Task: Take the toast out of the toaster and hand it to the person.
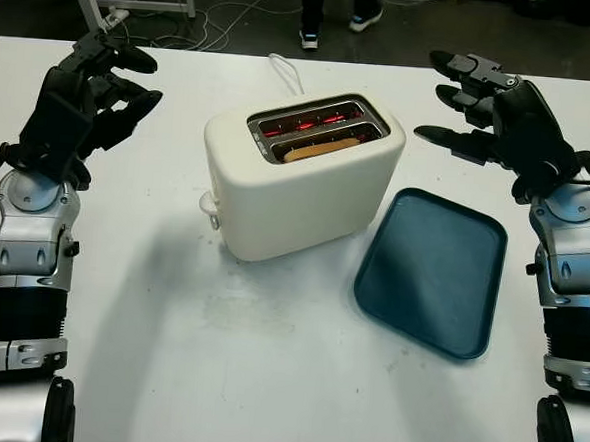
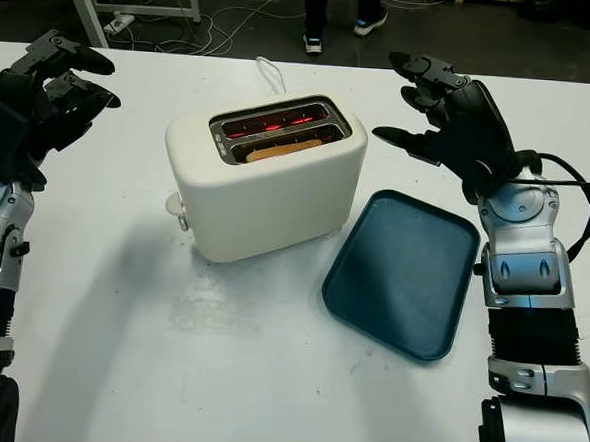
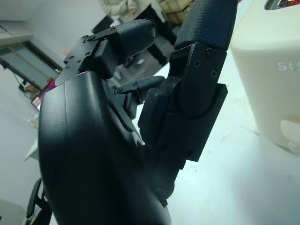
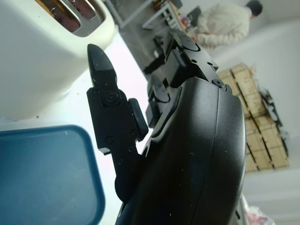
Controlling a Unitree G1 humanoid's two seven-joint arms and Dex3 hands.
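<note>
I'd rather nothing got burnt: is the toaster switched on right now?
On. Inside the toaster's slots the heating elements glow red, and the toast sits down in the front slot.

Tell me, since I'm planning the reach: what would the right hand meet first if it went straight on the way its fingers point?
Probably the toaster. The right hand is open, beyond the tray, fingers aimed across the table toward the toaster's upper right side. It may sit high enough to pass over the top; depth is unclear.

A cream toaster (image 1: 303, 176) with red-glowing slots, golden-brown toast (image 1: 319, 148), and a dark teal tray (image 1: 433, 273) are seen on a white table (image 1: 265, 380), flanked by black hands.
</note>
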